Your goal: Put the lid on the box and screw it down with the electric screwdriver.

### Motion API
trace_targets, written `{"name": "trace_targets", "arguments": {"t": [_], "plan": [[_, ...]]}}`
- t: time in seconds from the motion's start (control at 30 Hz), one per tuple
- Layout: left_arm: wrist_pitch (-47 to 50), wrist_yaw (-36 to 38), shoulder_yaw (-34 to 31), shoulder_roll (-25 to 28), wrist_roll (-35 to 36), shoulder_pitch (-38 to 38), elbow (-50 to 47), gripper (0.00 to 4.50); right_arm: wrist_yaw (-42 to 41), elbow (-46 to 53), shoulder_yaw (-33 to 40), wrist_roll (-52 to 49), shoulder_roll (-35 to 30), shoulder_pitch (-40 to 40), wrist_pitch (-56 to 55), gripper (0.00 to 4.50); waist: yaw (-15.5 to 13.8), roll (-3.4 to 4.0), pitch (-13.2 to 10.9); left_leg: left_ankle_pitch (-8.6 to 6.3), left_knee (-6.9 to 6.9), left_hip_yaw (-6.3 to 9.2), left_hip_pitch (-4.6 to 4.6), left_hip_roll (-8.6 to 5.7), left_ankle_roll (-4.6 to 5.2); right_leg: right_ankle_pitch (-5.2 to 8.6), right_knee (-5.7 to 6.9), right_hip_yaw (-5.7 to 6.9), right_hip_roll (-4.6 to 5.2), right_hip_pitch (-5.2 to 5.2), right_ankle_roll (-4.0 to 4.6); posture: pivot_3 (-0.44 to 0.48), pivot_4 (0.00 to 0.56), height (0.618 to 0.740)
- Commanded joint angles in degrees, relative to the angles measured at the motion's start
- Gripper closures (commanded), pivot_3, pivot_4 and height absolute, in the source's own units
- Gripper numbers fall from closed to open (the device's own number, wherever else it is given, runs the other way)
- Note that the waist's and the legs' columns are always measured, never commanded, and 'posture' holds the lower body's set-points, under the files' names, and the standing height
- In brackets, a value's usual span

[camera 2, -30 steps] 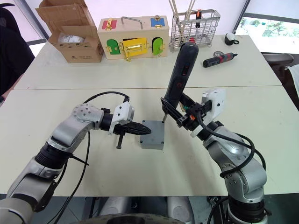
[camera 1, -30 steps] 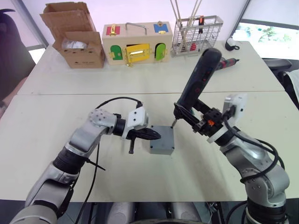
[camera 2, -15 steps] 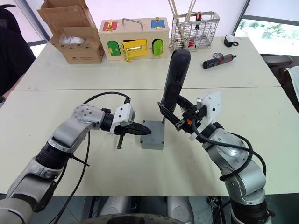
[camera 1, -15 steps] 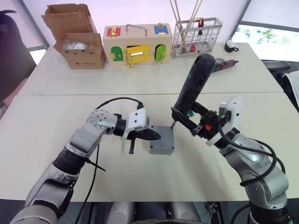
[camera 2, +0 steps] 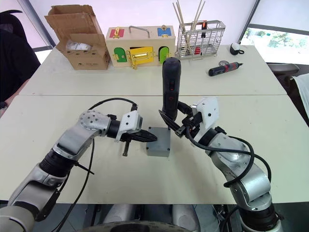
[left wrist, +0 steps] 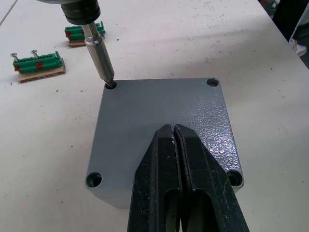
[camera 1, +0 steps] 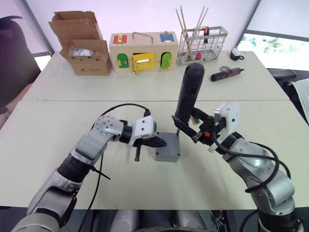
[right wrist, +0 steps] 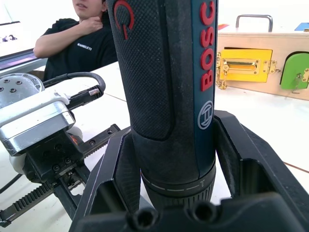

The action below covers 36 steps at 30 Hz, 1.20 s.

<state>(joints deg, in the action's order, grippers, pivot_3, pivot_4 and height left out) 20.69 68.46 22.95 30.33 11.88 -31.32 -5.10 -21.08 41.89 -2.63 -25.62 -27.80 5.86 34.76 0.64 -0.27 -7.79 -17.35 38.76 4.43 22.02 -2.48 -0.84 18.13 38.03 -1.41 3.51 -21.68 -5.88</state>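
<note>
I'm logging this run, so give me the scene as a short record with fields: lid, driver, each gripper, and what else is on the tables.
lid: seated on the box, lid flush on top
driver: electric screwdriver nearly upright, bit in one corner hole of the lid
right gripper: right gripper shut on the driver's lower body
left gripper: left gripper shut, tips pressing on the lid
corner holes: three others seen, screws not discernible
far table: cardboard carton, wooden box, wire basket, small screwdriver
near the box: two green terminal blocks

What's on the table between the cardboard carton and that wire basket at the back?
A wooden box with coloured doors stands between the cardboard carton and the wire basket, seen in both eye views.
</note>
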Motion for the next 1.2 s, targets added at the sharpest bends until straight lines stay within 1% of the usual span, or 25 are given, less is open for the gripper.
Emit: {"name": "trace_targets", "arguments": {"t": [0.03, 0.1, 0.13, 0.4, 0.9, 1.0, 1.13, 1.17, 1.2], "plan": [[1.0, 0.1, 2.3, 0.5, -1.9, 1.4, 0.7, 4.50, 0.0, -3.8, -2.7, 0.6, 0.0, -2.7, 4.1, 2.64, 0.0, 0.00, 0.0, -0.01, -0.07, 0.00, -0.16, 0.00, 0.01, 0.00, -0.08, 0.00, 0.00, 0.16, 0.00, 0.000, 0.150, 0.740], [1.1, 0.0, 2.3, 0.4, -1.9, 1.6, 0.6, 4.50, 0.1, -4.2, -2.7, 0.8, 0.1, -3.0, 3.9, 2.64, 0.0, -0.05, 0.1, -0.01, -0.46, -0.01, -0.73, -0.01, 0.02, 0.02, -0.43, -0.01, 0.05, 0.71, 0.02, 0.000, 0.150, 0.740], [1.2, 0.0, 2.4, 0.5, -1.8, 1.7, 0.5, 4.50, 0.0, -4.5, -2.7, 0.9, 0.0, -3.2, 3.7, 2.64, 0.0, -0.06, 0.2, -0.01, -0.57, -0.01, -0.80, -0.01, 0.02, 0.02, -0.58, 0.00, 0.04, 0.81, 0.02, 0.000, 0.150, 0.740], [0.9, -0.3, 2.7, -0.1, -2.2, 1.6, 1.3, 4.50, 1.1, -6.1, -2.8, 2.3, 1.8, -3.0, 2.9, 2.64, -0.1, -0.09, 0.4, -0.01, -0.63, 0.05, -0.81, -0.01, 0.02, 0.02, -0.69, 0.00, 0.05, 0.83, 0.02, 0.000, 0.150, 0.740], [0.3, -0.5, 3.1, -0.4, -2.5, 1.8, 2.1, 4.50, 1.1, -5.9, -2.4, 3.2, 2.2, -3.5, 2.3, 2.64, -0.2, -0.11, 0.5, -0.02, -0.65, 0.12, -0.81, -0.01, 0.02, 0.03, -0.83, 0.01, 0.09, 0.92, 0.04, 0.000, 0.150, 0.740], [0.1, -0.5, 3.3, -0.6, -2.6, 1.8, 2.6, 4.50, 1.1, -4.9, -1.2, 2.8, 2.0, -2.6, 2.0, 2.64, -0.2, -0.11, 0.5, -0.02, -0.66, 0.13, -0.79, -0.01, 0.02, 0.03, -0.85, 0.01, 0.10, 0.92, 0.04, 0.000, 0.150, 0.740], [0.0, -0.4, 3.4, -0.8, -2.7, 1.9, 3.3, 4.50, 0.2, -1.2, 2.6, -0.8, 0.9, 0.6, 4.1, 2.64, -0.3, -0.08, 0.5, -0.02, -0.66, 0.14, -0.74, -0.01, 0.02, 0.03, -0.91, 0.01, 0.12, 0.89, 0.04, 0.000, 0.150, 0.740], [0.1, -0.3, 3.2, -0.9, -2.4, 1.9, 3.5, 4.50, 0.0, 0.6, 4.9, -3.8, 0.0, 3.1, 6.1, 2.64, -0.2, -0.03, 0.5, -0.02, -0.66, 0.14, -0.72, -0.01, 0.02, 0.03, -0.92, 0.01, 0.13, 0.88, 0.04, 0.000, 0.150, 0.740], [0.1, -0.1, 2.8, -0.9, -2.0, 2.0, 3.9, 4.50, 0.4, 2.2, 8.4, -9.5, -0.8, 6.9, 9.1, 2.64, -0.2, 0.06, 0.4, -0.02, -0.66, 0.13, -0.69, -0.01, 0.03, 0.03, -0.92, 0.01, 0.14, 0.86, 0.05, 0.000, 0.150, 0.740]]}}
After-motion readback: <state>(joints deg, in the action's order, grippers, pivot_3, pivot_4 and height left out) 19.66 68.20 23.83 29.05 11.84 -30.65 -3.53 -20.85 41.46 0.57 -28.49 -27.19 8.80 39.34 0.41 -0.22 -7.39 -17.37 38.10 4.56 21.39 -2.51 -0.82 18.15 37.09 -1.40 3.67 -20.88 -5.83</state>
